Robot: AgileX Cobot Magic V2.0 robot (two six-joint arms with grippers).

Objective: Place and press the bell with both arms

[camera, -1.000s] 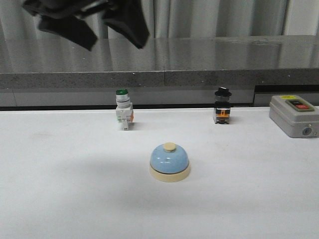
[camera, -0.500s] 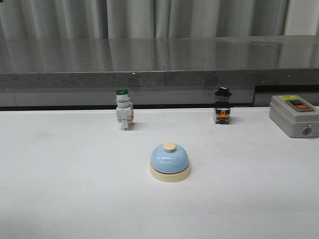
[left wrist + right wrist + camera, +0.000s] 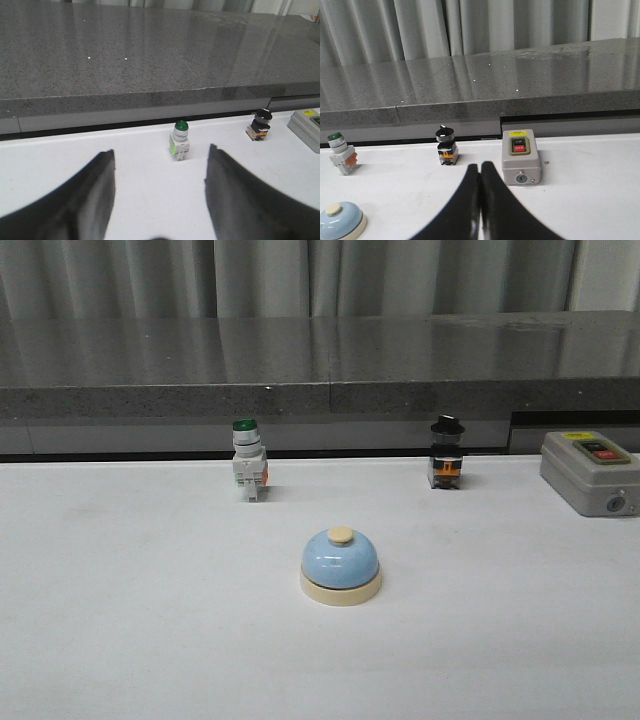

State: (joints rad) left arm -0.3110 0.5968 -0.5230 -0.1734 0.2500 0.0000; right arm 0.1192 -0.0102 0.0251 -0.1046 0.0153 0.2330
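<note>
Bell sits upright at table centre, green-capped switch at its 11 o'clock, nothing touching it. Left gripper half open and closing, empty; right gripper pinched closed, empty. Best press: closed right tip straight down onto cream button.

Grey switch box: green button "ON", red button "OFF".

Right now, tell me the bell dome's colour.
Light blue; the bell shows best in the front view.
</note>
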